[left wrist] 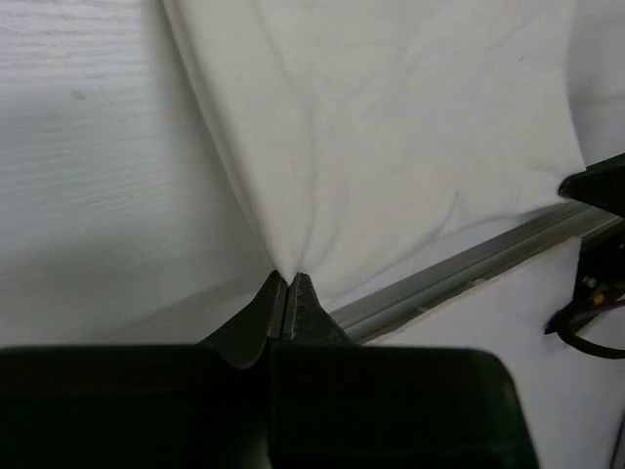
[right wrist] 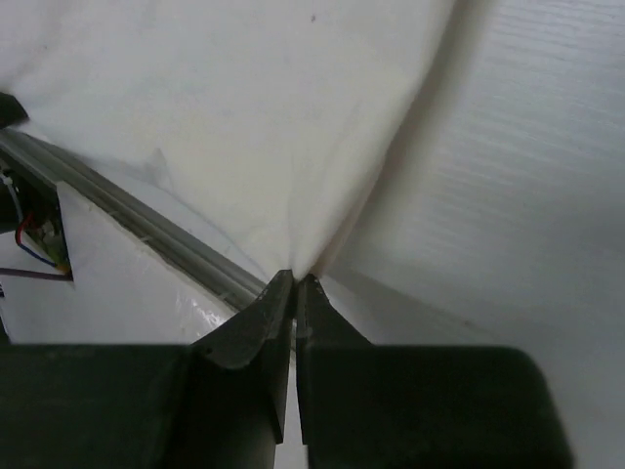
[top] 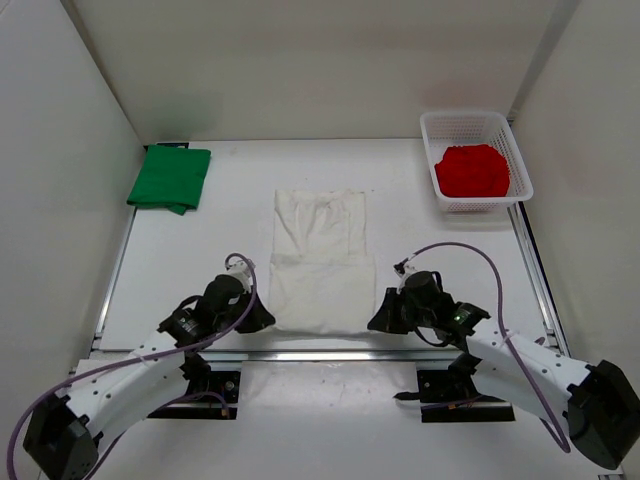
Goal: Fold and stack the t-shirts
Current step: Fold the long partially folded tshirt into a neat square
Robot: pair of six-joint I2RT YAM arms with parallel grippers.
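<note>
White t-shirt (top: 320,262) lies mid-table, folded into a long panel running near to far; its near hem sits right at the aluminium rail (top: 330,354) along the near edge of the table (top: 230,250). Left gripper (top: 262,318) is down at the shirt's near-left corner; wrist view shows its fingers (left wrist: 269,308) pressed together with cloth pinched at the tips, fabric puckering away from that point. Right gripper (top: 378,320) mirrors it at the near-right corner; its fingers (right wrist: 259,322) are clamped on the cloth with only a hairline slit between them, creases fanning out from the pinch. Both pinched corners look pulled up slightly off the surface. Green t-shirt (top: 170,178) sits folded at far left, well apart from the white one. Red t-shirt (top: 472,170) is bundled inside the white mesh basket (top: 478,122) at far right. Purple cables (top: 465,245) loop off both wrists.
</note>
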